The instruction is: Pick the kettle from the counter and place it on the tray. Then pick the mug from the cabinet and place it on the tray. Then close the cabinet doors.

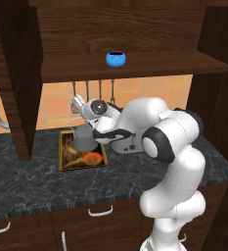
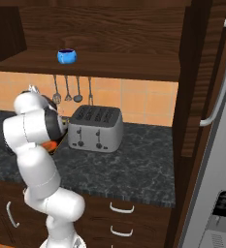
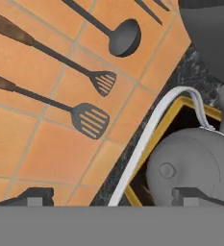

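Kettle [image 1: 84, 139] sits on the tray [image 1: 66, 162], at its back half, with the orange-red patch of the tray's picture bare in front of it. From my seat I read the gripper [image 3: 112, 196] as released: in the hand view its two dark fingertips [image 3: 32, 196] stand wide apart, one over the orange tiles and the other over the kettle's grey body, and the thin wire handle [image 3: 147, 139] arches up between them without either tip touching it. In the left base view I see the hand poised just above the kettle, wrist bent down toward it, the white arm reaching in from the right. The tray lies flat on the counter [image 1: 32, 184], close to the tiled wall, and the silver toaster [image 2: 95, 128] stands just beside it on the right. Over the counter, the blue mug [image 1: 115, 59] rests upright on the plank shelf of the cabinet [image 1: 135, 29], well apart from the arm. One cabinet door [image 1: 15, 78] hangs swung open at the left of the shelf. Utensils [image 3: 92, 117], a ladle and two slotted spatulas among them, hang on the wall behind the tray.
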Available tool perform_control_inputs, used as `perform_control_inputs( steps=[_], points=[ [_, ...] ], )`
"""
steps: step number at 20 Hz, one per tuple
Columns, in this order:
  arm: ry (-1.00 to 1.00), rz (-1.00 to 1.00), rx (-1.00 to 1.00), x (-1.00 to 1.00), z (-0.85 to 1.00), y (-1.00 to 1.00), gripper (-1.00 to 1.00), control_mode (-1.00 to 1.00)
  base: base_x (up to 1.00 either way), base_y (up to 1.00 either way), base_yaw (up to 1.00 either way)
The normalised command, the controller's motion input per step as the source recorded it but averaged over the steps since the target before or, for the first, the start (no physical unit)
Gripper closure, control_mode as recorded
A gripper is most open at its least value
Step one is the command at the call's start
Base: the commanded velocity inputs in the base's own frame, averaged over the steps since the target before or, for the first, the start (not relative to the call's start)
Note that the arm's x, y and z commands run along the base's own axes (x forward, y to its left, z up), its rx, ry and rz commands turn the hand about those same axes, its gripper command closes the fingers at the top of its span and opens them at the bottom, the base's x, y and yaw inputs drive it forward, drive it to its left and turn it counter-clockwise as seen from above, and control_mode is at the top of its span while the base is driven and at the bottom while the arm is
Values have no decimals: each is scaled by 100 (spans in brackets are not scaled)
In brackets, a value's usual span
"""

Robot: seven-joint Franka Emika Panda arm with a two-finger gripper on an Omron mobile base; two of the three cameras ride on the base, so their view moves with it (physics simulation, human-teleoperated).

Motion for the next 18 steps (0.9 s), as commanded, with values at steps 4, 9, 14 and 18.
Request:
perform_control_inputs(
  steps=[4, 9, 14, 18],
  points=[
    [-9, 0, 15, -41, 12, 0, -100, -100, 0, 0, 0],
    [0, 0, 7, -59, 7, 0, -100, -100, 0, 0, 0],
    [2, 0, 0, -45, 48, 0, -100, -100, 0, 0, 0],
    [0, 0, -2, -51, 67, -1, -100, -100, 0, 0, 0]
  ],
)
